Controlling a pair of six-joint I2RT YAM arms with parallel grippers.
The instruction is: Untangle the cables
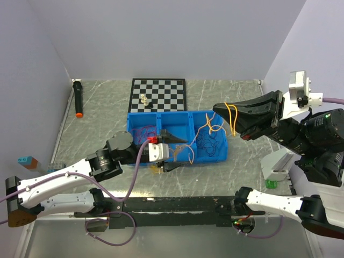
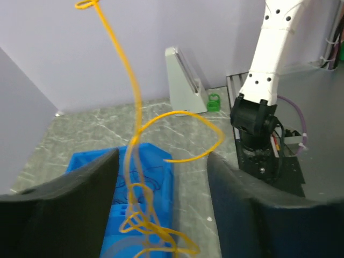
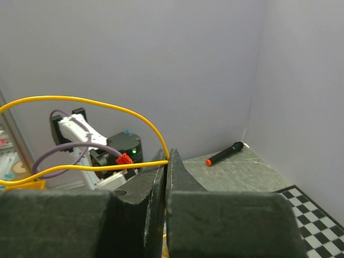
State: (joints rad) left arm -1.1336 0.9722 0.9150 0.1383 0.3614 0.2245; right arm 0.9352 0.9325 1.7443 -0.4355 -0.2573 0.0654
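A blue three-compartment bin holds the cables: red-magenta strands on the left, dark strands on the right. A yellow-orange cable hangs in the air from my right gripper, which is shut on it above the bin's right end. In the right wrist view the cable loops out from the closed gripper. My left gripper is open over the bin's front edge. In the left wrist view the yellow cable hangs between its fingers, untouched, above the bin.
A chessboard with a few pieces lies behind the bin. A black marker with an orange tip lies at the far left, also in the right wrist view. A white stand with a green part is at the right.
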